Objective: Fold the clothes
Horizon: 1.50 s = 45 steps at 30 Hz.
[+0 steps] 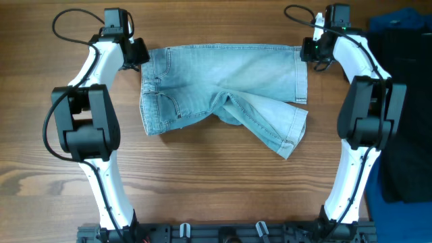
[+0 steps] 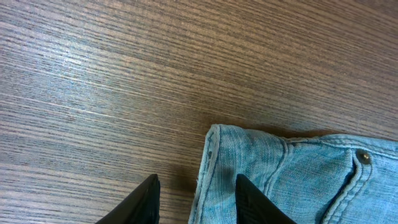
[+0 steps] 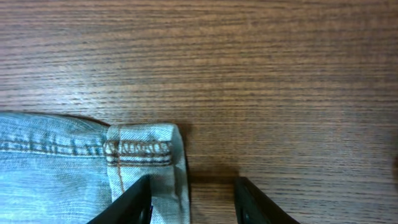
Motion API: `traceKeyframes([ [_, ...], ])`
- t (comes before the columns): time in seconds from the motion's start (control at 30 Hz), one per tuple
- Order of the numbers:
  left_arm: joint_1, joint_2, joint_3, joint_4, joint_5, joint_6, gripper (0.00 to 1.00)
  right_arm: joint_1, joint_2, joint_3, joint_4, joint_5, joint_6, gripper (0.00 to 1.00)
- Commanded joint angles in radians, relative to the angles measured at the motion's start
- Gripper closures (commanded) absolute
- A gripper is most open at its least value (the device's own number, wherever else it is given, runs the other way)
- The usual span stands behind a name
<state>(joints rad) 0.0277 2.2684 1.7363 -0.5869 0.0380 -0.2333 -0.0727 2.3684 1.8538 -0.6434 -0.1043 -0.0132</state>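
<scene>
As left pincer point(image 2: 196, 182) and right pincer point(image 3: 193, 183) gape — one shorts pair point(image 1: 229, 74) lies spread.

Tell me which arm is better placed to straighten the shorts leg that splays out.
Probably the right. The splayed leg lies on that arm's side, and the right gripper is open at the neighbouring hem corner. The left gripper is at the far waistband corner.
</scene>
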Motion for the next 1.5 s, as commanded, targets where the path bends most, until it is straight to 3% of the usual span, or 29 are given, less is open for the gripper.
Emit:
traceKeyframes([
  [0.0,0.002,0.032,-0.004,0.003,-0.002,0.01,0.61,0.008,0.03,-0.01,-0.001,-0.104,-0.012,0.57],
  [0.17,0.002,0.058,-0.004,0.003,0.025,0.01,0.62,0.008,0.03,-0.01,-0.002,-0.129,-0.003,0.52],
  [0.2,0.002,0.061,-0.004,0.008,0.029,0.01,0.66,0.008,0.03,-0.01,0.0,-0.129,-0.002,0.56],
  [0.3,0.002,0.064,-0.003,0.016,0.032,0.01,0.82,0.008,0.03,-0.01,0.003,-0.129,-0.002,0.93],
  [0.33,0.002,0.066,-0.004,0.021,0.033,0.01,0.91,0.008,0.03,-0.01,0.003,-0.129,-0.002,0.96],
  [0.4,0.002,0.07,-0.003,0.036,0.033,0.01,0.96,0.008,0.031,-0.01,0.021,-0.129,-0.002,0.96],
  [0.73,0.0,0.075,-0.003,0.282,0.032,0.008,0.96,0.008,0.037,-0.01,0.255,-0.129,0.07,0.96],
  [0.8,0.0,0.075,-0.003,0.299,0.032,0.008,0.96,0.008,0.037,-0.01,0.261,-0.129,0.086,0.94],
  [0.87,0.0,0.075,-0.004,0.297,0.032,0.009,0.96,0.005,0.029,-0.007,0.232,-0.129,0.153,0.66],
  [0.9,0.001,0.075,-0.003,0.291,0.032,0.009,0.95,0.005,0.029,-0.007,0.212,-0.129,0.171,0.61],
  [1.03,0.0,0.075,-0.003,0.284,0.032,0.009,0.94,0.01,0.029,-0.008,0.109,-0.129,0.2,0.51],
  [1.2,0.0,0.075,-0.003,0.272,0.032,0.009,0.94,0.018,0.03,-0.035,0.061,-0.119,0.196,0.51],
  [1.27,0.0,0.075,-0.003,0.272,0.032,0.009,0.92,0.041,0.03,-0.089,0.108,-0.093,0.196,0.72],
  [1.37,0.0,0.075,-0.003,0.257,0.032,0.009,0.91,0.068,0.03,-0.161,0.209,-0.028,0.196,0.91],
  [1.4,0.0,0.075,-0.003,0.254,0.032,0.009,0.91,0.076,0.031,-0.175,0.237,0.014,0.197,0.96],
  [1.47,0.0,0.075,-0.003,0.254,0.032,0.009,0.91,0.083,0.031,-0.179,0.286,0.087,0.199,0.96],
])
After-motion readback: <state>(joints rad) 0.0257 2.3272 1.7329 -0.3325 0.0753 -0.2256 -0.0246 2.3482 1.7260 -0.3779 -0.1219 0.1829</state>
